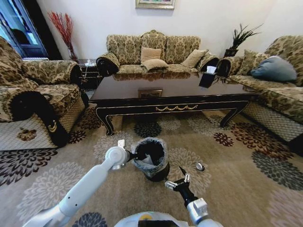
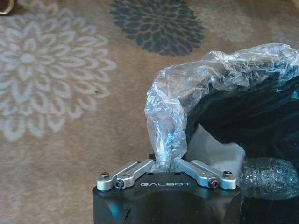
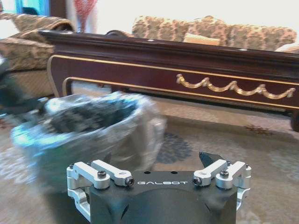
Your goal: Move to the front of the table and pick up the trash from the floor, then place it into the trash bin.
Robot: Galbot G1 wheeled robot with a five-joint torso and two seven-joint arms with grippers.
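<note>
Nearest, the right tool (image 1: 178, 180) hangs low over the floral carpet (image 1: 236, 179), fingers spread wide and holding nothing, just beside the trash bin (image 1: 150, 161). The left tool (image 2: 164, 164) is pinched shut on the bin's plastic liner (image 2: 168, 116) at the rim. A small silvery scrap (image 1: 200, 166) lies on the carpet to the bin's right. Beyond stands the dark surface (image 1: 175, 92), with sofas (image 1: 151, 52) behind it.

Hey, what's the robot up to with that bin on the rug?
The left claw is shut on the plastic liner at the rim of the trash bin, which stands on the carpet in front of the table. The right claw hangs open beside the bin. A small round silvery scrap lies on the carpet nearby.
</note>
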